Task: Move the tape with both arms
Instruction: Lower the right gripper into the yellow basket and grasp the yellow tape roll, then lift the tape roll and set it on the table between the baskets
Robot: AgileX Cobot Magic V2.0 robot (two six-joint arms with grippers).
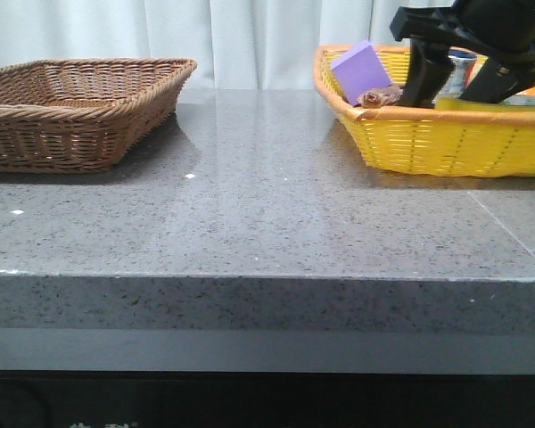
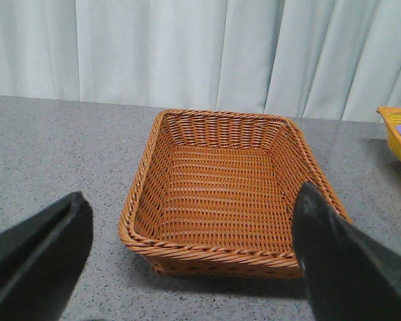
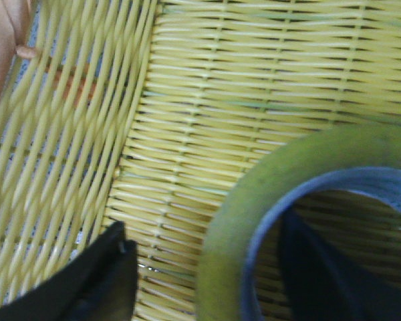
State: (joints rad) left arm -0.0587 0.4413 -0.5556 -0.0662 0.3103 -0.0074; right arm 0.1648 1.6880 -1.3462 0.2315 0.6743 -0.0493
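The tape [image 3: 230, 227], a yellow-green roll with a pale inner core, lies in the yellow basket [image 3: 254, 80]. My right gripper [image 3: 207, 231] is open and straddles the roll's wall. One finger is inside the core and the other is outside, with a gap to the roll. In the front view the right gripper [image 1: 457, 85] reaches down into the yellow basket [image 1: 446, 147], where only a sliver of the tape [image 1: 464, 103] shows. My left gripper [image 2: 192, 194] is open and holds nothing, above the table in front of the brown wicker basket [image 2: 220, 180].
The brown wicker basket [image 1: 80, 107] stands at the table's left rear and holds nothing. The yellow basket also holds a purple block [image 1: 361, 69], a printed tin can [image 1: 461, 64] and a small brown item [image 1: 379, 96]. Grey stone tabletop [image 1: 267, 205] lies between the baskets.
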